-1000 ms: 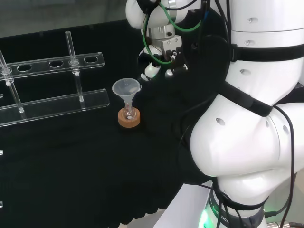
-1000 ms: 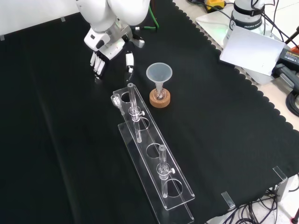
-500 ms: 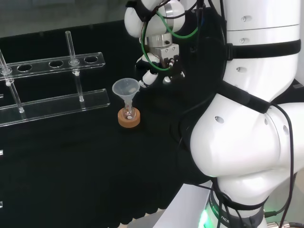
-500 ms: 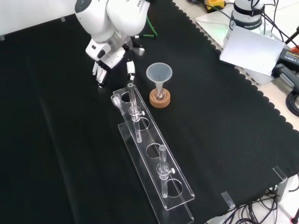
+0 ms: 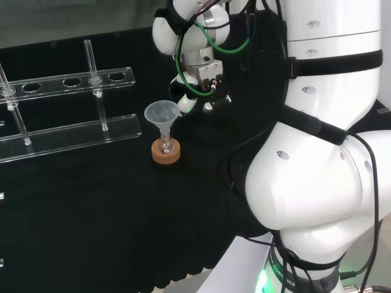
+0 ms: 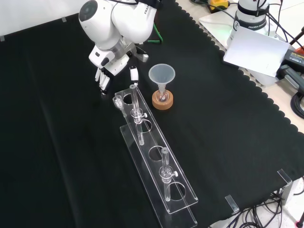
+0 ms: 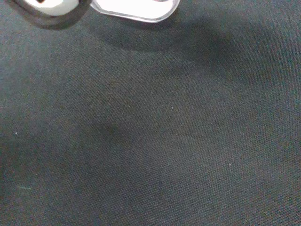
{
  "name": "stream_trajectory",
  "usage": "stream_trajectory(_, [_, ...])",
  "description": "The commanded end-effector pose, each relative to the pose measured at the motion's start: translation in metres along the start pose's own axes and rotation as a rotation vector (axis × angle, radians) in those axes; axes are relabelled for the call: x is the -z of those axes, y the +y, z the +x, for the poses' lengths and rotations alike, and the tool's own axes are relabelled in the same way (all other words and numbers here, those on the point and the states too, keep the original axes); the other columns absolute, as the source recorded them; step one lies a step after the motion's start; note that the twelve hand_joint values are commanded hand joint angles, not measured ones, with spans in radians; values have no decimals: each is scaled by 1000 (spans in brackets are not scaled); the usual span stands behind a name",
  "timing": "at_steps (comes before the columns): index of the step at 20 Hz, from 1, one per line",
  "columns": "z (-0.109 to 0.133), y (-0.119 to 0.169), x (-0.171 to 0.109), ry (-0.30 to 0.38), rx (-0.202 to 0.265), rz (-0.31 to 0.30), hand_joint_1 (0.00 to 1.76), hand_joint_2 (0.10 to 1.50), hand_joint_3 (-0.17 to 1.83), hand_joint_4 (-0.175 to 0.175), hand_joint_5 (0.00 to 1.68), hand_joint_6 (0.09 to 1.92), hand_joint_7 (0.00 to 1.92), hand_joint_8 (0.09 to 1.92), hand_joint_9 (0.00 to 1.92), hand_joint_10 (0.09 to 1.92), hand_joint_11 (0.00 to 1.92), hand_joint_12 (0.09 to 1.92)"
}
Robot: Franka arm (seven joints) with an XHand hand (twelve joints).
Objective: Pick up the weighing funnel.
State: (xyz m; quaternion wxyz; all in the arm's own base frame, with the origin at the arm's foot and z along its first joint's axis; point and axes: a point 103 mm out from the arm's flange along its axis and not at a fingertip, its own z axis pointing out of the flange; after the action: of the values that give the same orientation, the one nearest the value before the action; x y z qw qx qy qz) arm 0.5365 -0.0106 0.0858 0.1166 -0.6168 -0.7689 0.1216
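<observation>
The weighing funnel (image 6: 118,101), a small clear scoop-like piece, lies on the black cloth at the far end of the clear rack (image 6: 156,161) in the front view. The hand (image 6: 108,66) hangs just above and beyond it with its fingers (image 6: 100,80) pointing down, straight and spread from the thumb, and it holds nothing. In the head view the hand (image 5: 200,91) hovers just right of the big funnel's (image 5: 162,114) mouth. The wrist view looks down on bare black cloth, with a blurred white part of the hand (image 7: 136,7) at the edge.
The big funnel (image 6: 162,75) stands in a small flask on a cork ring (image 6: 162,100), right of the hand in the front view. The rack (image 5: 67,131) carries upright glass tubes (image 6: 136,107). The arm's white links (image 5: 317,171) stand at the head view's right.
The hand has moved left in the head view and lower in the front view, closer to the rack's end and the weighing funnel. Its fingers stay open.
</observation>
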Motion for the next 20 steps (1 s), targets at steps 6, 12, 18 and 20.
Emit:
stream_trajectory(6, [3, 2, -2, -3, 8, 2, 752, 657, 419, -23, 540, 753, 543, 704, 841, 486, 592, 1255])
stream_trajectory(12, [6, 1, -4, -15, 9, 2, 753, 656, 420, -23, 543, 779, 543, 706, 841, 488, 592, 1255])
stream_trajectory(18, [15, 3, -8, -19, 15, 13, 754, 655, 421, -23, 541, 794, 541, 707, 841, 489, 593, 1256])
stream_trajectory(20, [16, 5, -9, -21, 13, 14, 754, 655, 422, -23, 541, 798, 540, 708, 841, 489, 593, 1256])
